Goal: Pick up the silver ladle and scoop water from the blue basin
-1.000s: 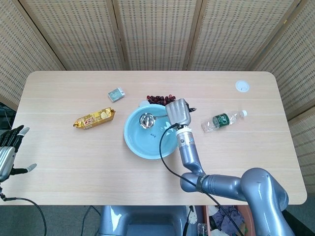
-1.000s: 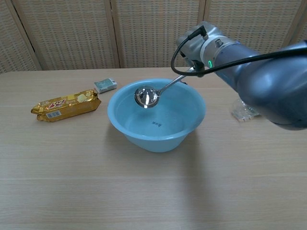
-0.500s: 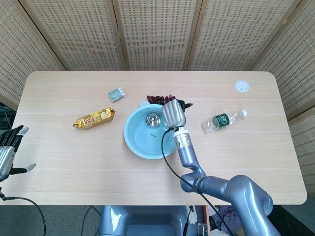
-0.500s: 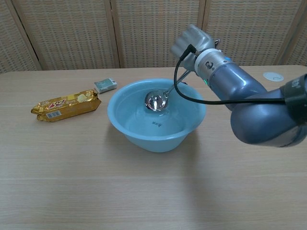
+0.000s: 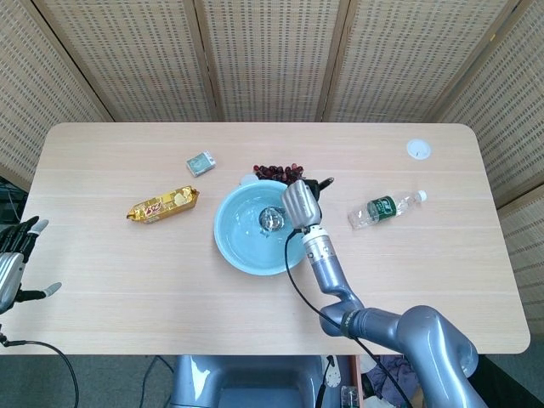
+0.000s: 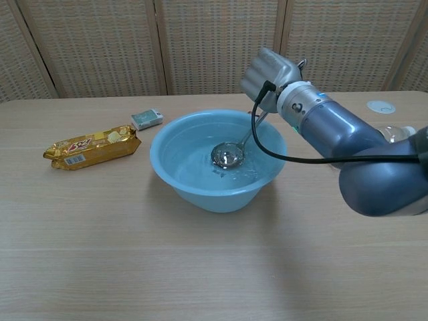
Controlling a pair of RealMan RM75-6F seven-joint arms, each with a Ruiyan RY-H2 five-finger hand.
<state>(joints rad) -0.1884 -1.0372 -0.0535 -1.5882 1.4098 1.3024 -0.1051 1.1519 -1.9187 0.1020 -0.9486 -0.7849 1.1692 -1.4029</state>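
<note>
The blue basin (image 5: 234, 246) (image 6: 180, 177) stands mid-table with water in it. My right hand (image 5: 299, 202) (image 6: 267, 72) hovers over the basin's right rim and grips the handle of the silver ladle. The ladle's bowl (image 5: 271, 218) (image 6: 228, 155) sits low inside the basin, at the water, with the handle slanting up to the hand. My left hand (image 5: 15, 259) hangs off the table's left edge, fingers spread and holding nothing; the chest view does not show it.
A gold snack packet (image 5: 164, 204) (image 6: 91, 147) and a small green box (image 5: 201, 162) (image 6: 146, 119) lie left of the basin. Dark red grapes (image 5: 276, 172) sit just behind it. A plastic bottle (image 5: 384, 208) lies to the right; a white lid (image 5: 417, 149) rests far right.
My right hand has tipped the ladle downward: its bowl moved right and sank from above the water into it. The left hand stayed still.
</note>
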